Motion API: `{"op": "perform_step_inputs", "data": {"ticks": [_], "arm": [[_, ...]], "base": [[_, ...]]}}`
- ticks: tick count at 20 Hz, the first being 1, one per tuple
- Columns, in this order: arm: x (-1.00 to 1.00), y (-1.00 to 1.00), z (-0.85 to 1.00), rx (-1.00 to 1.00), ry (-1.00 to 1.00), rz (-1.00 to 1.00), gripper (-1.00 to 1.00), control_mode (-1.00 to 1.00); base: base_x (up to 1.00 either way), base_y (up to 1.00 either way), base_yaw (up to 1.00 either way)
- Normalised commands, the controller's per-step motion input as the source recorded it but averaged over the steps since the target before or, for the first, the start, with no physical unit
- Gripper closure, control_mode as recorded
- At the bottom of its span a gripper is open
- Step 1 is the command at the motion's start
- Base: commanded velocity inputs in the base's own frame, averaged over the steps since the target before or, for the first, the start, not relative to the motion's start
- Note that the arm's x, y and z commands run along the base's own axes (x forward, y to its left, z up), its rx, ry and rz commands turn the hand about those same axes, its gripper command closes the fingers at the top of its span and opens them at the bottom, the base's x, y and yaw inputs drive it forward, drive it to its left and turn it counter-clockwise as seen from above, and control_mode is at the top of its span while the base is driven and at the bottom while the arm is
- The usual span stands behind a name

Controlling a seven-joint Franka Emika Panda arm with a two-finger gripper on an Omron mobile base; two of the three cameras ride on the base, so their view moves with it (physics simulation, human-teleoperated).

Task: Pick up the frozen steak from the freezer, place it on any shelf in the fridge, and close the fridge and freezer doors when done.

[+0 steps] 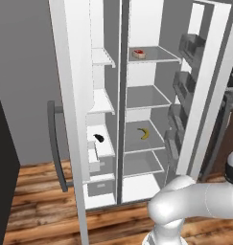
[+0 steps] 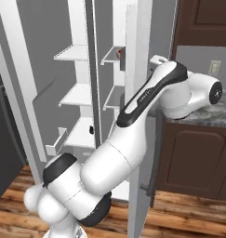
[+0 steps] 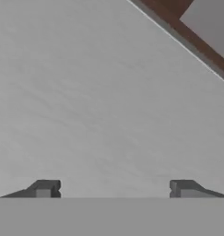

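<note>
The frozen steak [image 1: 138, 53] is found lying on the top shelf [image 1: 156, 55] of the fridge [image 1: 146, 119]. The jaws [image 3: 113, 189], spread wide and empty, are pressed toward a pale grey door panel [image 3: 85, 92]. Both doors are judged open; closing remains.

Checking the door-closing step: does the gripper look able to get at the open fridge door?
Probably yes: the open gripper faces a pale grey panel close up, likely the fridge door, with nothing between.
</note>
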Motion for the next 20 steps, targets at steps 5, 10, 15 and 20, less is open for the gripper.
{"op": "perform_step_inputs", "data": {"ticks": [5, 10, 15, 20], "arm": [[0.13, 1.00, 0.01, -0.11, 0.00, 0.03, -1.00, -1.00], [0.35, 1.00, 0.00, -0.12, -0.01, -0.01, -1.00, -1.00], [0.42, 1.00, 0.00, -0.11, -0.02, -0.11, -1.00, -1.00], [0.54, 0.96, 0.08, -0.10, -0.01, -0.22, -1.00, -1.00]], "base": [[0.00, 0.00, 0.00], [0.00, 0.00, 0.00], [0.00, 0.00, 0.00], [0.00, 0.00, 0.00]]}}
